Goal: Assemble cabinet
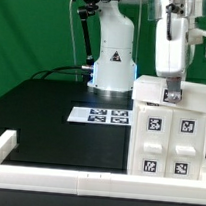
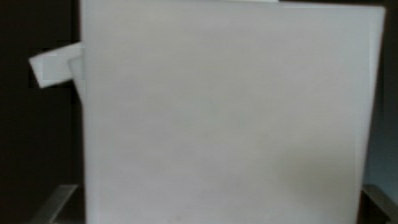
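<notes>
Here, the gripper (image 1: pixel 172 94) sits low on the top of the cabinet (image 1: pixel 169 138), at the exterior view's right.

The white cabinet stands on the black table (image 1: pixel 45 112), its tagged front facing the camera, just behind the white rail (image 1: pixel 45 175) and beside the flat marker board (image 1: pixel 100 116). In the wrist view a plain white cabinet panel (image 2: pixel 222 120) fills the picture, with the fingers (image 2: pixel 59 208) at either side of it. They press on it.
</notes>
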{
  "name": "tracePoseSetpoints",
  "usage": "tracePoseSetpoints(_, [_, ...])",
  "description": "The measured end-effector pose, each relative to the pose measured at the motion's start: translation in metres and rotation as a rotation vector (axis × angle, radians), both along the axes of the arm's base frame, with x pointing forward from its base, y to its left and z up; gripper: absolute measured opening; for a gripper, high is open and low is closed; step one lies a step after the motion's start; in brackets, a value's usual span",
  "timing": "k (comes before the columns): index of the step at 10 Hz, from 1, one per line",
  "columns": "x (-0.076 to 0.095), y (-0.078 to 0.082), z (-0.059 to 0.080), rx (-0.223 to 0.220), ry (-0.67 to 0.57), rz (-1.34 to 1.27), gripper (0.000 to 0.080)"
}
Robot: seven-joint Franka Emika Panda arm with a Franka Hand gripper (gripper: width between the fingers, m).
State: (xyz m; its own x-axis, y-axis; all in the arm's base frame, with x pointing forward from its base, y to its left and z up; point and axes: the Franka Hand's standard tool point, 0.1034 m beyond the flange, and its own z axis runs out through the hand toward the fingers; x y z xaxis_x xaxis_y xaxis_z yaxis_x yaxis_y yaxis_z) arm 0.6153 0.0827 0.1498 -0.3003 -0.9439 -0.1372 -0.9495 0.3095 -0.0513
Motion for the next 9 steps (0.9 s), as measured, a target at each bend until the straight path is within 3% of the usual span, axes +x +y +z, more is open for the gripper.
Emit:
tracePoseSetpoints(2, [0.002, 0.002, 0.008, 0.019, -0.020, 0.047, 0.0745])
tracePoseSetpoints(5, [0.003, 0.006, 0.033, 0.066, -0.058, 0.042, 0.0797])
tracePoseSetpoints(7, [0.002, 0.008, 0.030, 0.062, -0.060, 0.082, 0.0797])
tracePoseSetpoints(9, [0.003, 0.008, 0.030, 0.023, -0.075, 0.317, 0.0797])
